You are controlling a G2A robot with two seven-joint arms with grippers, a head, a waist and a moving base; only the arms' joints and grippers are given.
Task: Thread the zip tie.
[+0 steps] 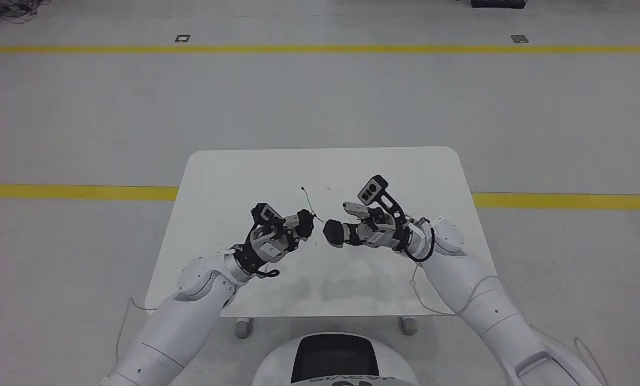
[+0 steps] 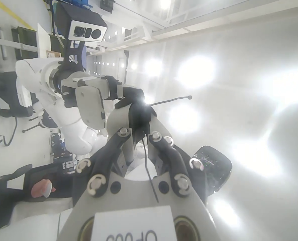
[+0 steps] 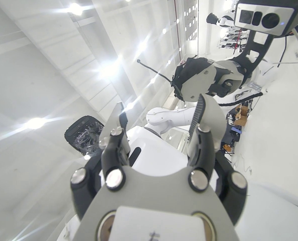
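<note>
Top view shows two hands facing each other above the white tabletop [image 1: 400, 176], near but apart; the left hand [image 1: 303, 226] is closed on one of two black zip ties [image 2: 171, 100], pinched between its fingers, the end with a small head sticking out past the fingertips, the thin tail running back between them, the other tie threaded through that head; the right hand [image 3: 161, 104] has its fingers wide apart and holds nothing.
</note>
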